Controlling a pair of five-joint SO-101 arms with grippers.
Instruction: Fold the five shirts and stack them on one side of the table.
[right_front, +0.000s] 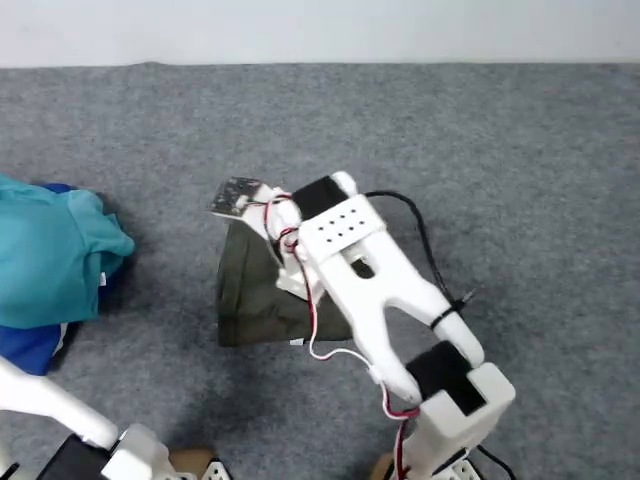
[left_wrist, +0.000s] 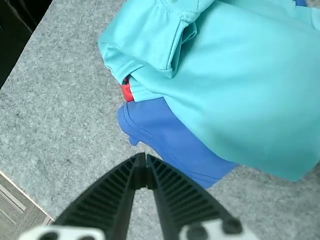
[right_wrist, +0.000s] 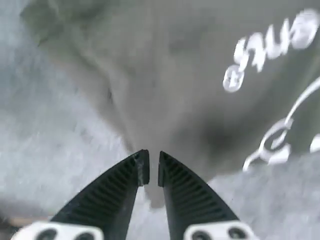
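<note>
Right wrist view shows the right gripper (right_wrist: 149, 167) pinching the near edge of the olive shirt (right_wrist: 200, 90), whose body stretches away beyond its tips.

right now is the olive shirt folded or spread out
folded: the olive shirt lies as a compact block, no sleeves sticking out

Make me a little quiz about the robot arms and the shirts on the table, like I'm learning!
1. Which shirt lies on top of the blue shirt? A teal, B olive, C white.
2. True or false: the left gripper is wide open.
3. Fill in: the right gripper is shut on the ____ shirt.
Key: 1 A, the teal shirt. 2 False, it is shut. 3 The olive shirt.
</note>
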